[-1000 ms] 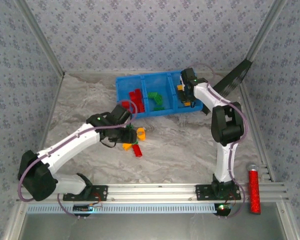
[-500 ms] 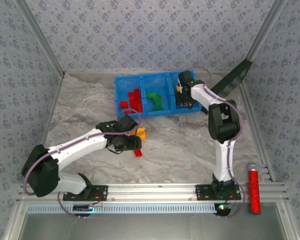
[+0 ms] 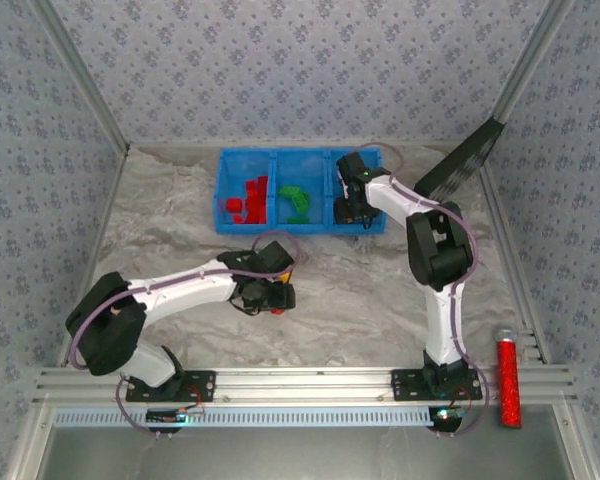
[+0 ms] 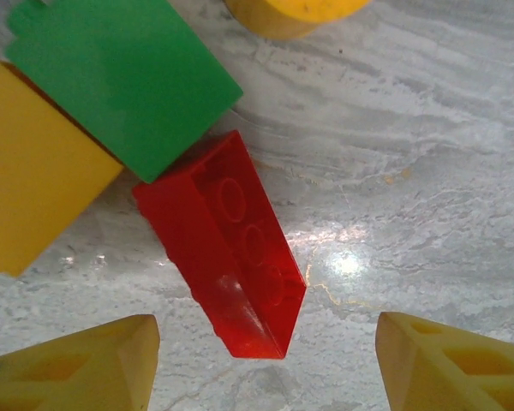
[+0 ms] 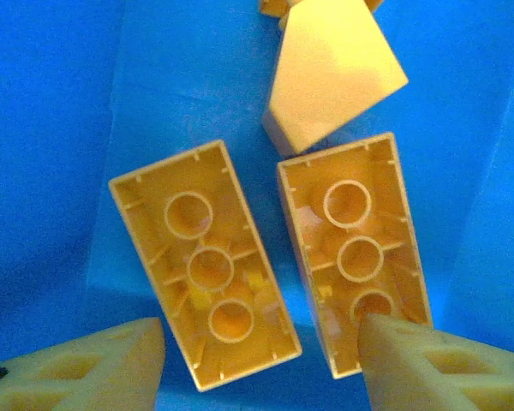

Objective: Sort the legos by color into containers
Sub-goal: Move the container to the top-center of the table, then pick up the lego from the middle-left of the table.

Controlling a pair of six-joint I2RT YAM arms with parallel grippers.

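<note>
Newly lowered, the left end effector (image 4: 267, 336) hovers, jaws apart, over a red lego (image 4: 227, 240) lying diagonally, upper-left to lower-right.

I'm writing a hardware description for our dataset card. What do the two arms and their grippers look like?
Both the left arm and right arm have white tubular links joined by black joint housings, with a thin purple cable looping alongside. The left gripper and right gripper have yellow, wedge-shaped fingers with hollow recesses.
</note>
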